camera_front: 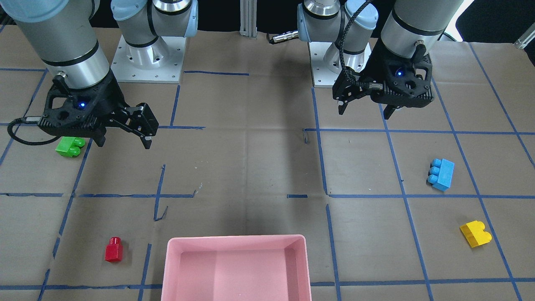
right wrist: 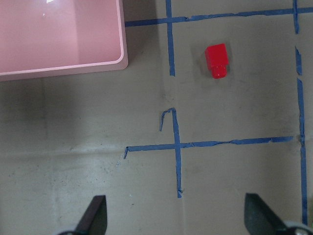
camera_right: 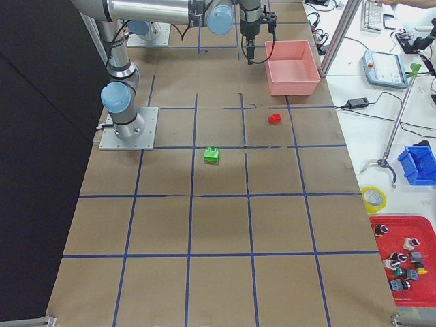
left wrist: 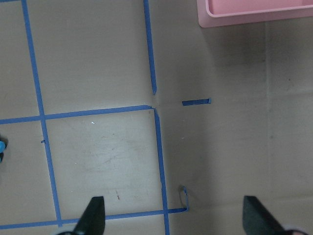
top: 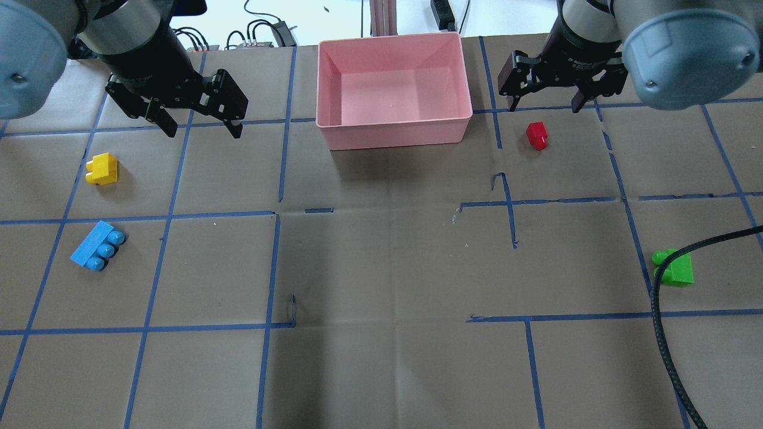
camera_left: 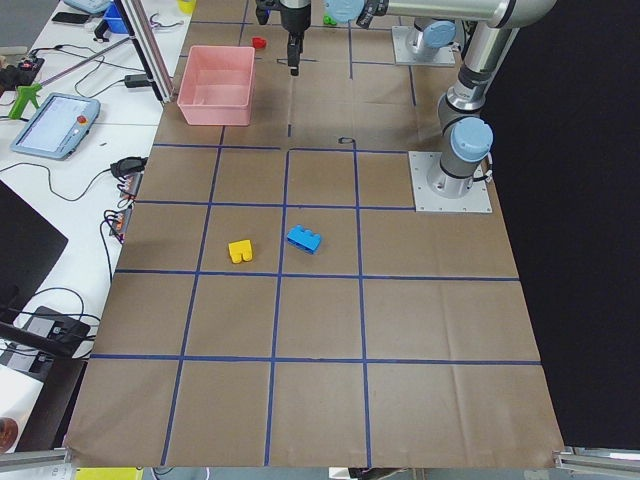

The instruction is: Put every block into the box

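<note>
The pink box stands empty at the table's far middle edge; it also shows in the front view. The red block lies just right of it, below my right gripper, which hangs open and empty above the table. The red block also shows in the right wrist view. The green block lies nearer, on the right. My left gripper is open and empty, left of the box. The yellow block and the light blue block lie on the left side.
A black cable hangs across the right near the green block. The arms' base plates sit at the robot's edge. Blue tape lines grid the brown paper. A tablet and cables lie beyond the table behind the box.
</note>
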Tool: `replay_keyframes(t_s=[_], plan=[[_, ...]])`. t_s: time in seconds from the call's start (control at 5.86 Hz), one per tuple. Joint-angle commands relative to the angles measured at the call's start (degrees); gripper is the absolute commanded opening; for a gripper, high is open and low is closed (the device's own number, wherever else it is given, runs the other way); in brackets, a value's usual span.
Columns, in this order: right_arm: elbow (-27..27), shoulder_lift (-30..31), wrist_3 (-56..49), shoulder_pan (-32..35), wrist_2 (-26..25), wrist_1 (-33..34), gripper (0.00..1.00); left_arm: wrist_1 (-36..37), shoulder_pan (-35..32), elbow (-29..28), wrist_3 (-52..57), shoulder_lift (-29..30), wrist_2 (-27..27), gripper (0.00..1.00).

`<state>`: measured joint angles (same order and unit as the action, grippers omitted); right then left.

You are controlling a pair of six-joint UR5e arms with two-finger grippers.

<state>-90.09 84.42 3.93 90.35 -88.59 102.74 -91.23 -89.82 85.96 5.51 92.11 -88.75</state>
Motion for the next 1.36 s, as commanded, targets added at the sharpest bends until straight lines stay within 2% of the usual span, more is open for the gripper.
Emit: replay_keyframes(t_s=[0.0, 0.68, 0.85, 1.19], plan=[[-0.1, 0.0, -0.1, 0.0, 0.0, 0.0, 1.00, 0.1, 0.1, -0.2, 0.4, 0.0, -0.1, 1.00], [-0.4, 0.3, 0.3, 0.1, 0.1, 0.0, 1.00, 0.3, 0.8, -1.1, 0.6, 1.1, -0.5, 1.00], [-2.1, 0.7, 0.3, 0.1, 0.1, 0.2, 1.00, 0.3, 3.9, -0.9, 4.1, 0.9, -0.3, 1.00], [-3.2, 0.8, -0.1, 0.0, 0.0, 0.2, 1.00, 0.0, 18.3, 0.0, 21.9, 1.1, -0.1, 1.00]])
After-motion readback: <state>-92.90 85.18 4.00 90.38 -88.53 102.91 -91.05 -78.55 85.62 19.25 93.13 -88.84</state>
